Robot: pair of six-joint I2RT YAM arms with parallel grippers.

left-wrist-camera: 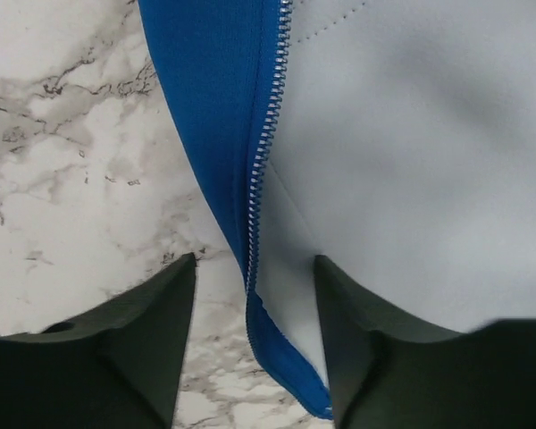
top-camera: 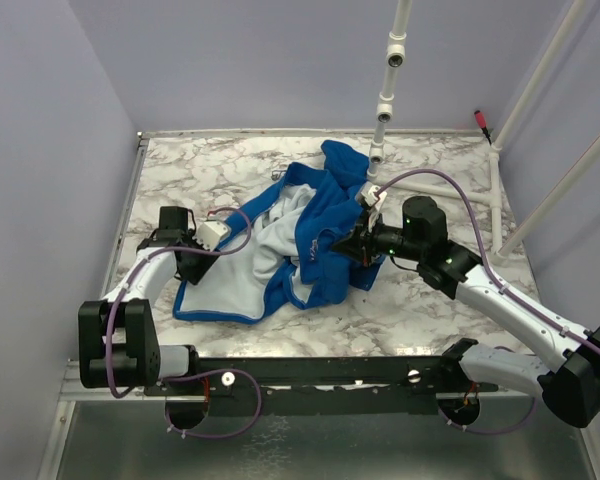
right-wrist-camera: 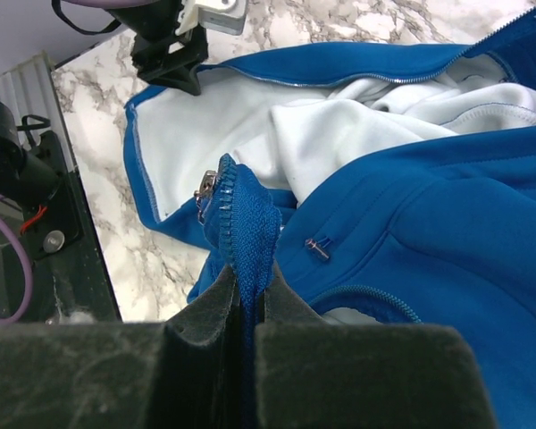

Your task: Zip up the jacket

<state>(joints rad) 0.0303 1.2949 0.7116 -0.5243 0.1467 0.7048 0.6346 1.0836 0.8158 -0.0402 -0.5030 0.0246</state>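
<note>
the jacket (top-camera: 270,250) lies open, lining up, on the marble desk (top-camera: 410,310). the left fingers (left-wrist-camera: 174,304) stand apart astride one zipper edge (left-wrist-camera: 261,170), whose teeth run straight away from them. the right fingers (right-wrist-camera: 216,308) are clamped on the other edge, just below the slider (right-wrist-camera: 205,189).

White marble-look surface (top-camera: 400,310) with grey veining, showing on every side of the cloth. Bearing one blue jacket (top-camera: 325,215), crumpled near the middle, opened with pale lining upward on the left half and blue outer cloth bunched on the right half. From the left wrist view, zipper edge (left-wrist-camera: 263,161) lying flat on the marble, blue strip on one side, pale lining on the other.
</note>
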